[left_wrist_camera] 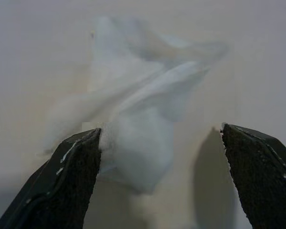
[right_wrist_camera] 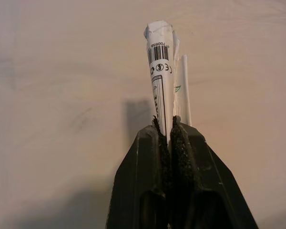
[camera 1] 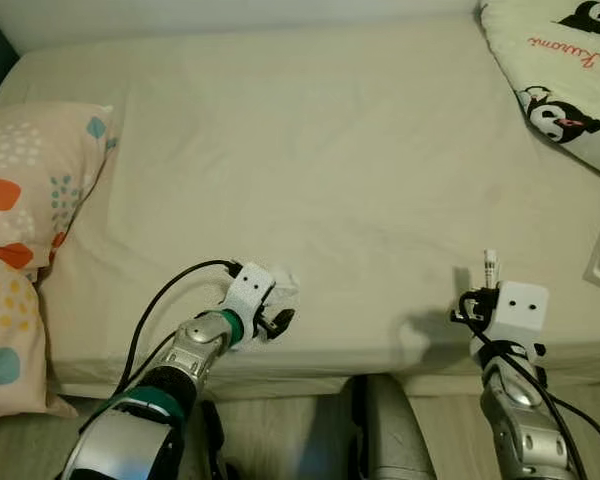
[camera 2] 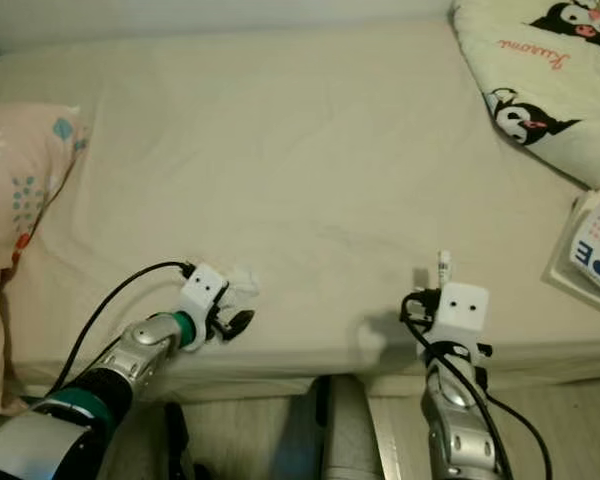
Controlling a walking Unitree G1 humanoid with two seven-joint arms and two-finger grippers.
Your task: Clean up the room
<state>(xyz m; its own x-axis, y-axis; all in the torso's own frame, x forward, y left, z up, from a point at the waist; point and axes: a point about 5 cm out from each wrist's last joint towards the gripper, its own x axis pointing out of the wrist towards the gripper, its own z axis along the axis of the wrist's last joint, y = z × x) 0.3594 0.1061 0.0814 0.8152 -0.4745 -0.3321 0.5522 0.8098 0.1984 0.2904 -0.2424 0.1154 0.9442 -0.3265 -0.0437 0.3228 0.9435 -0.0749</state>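
A crumpled white tissue (left_wrist_camera: 138, 119) lies on the beige bed sheet (camera 1: 310, 170) near the front edge. My left gripper (camera 1: 277, 300) is at it, open, with its two black fingers (left_wrist_camera: 69, 181) on either side of the tissue (camera 1: 280, 283). My right gripper (right_wrist_camera: 168, 125) is shut on a flattened white wrapper with a barcode (right_wrist_camera: 161, 71) and a thin white stick beside it. That wrapper (camera 1: 491, 268) stands up from the gripper above the bed's front right edge.
A pale pillow with coloured spots (camera 1: 25, 200) lies at the bed's left end. A white blanket with black cartoon figures (camera 1: 565, 70) covers the far right corner. A printed card or booklet (camera 2: 598, 245) rests at the right edge. Floor shows below the mattress.
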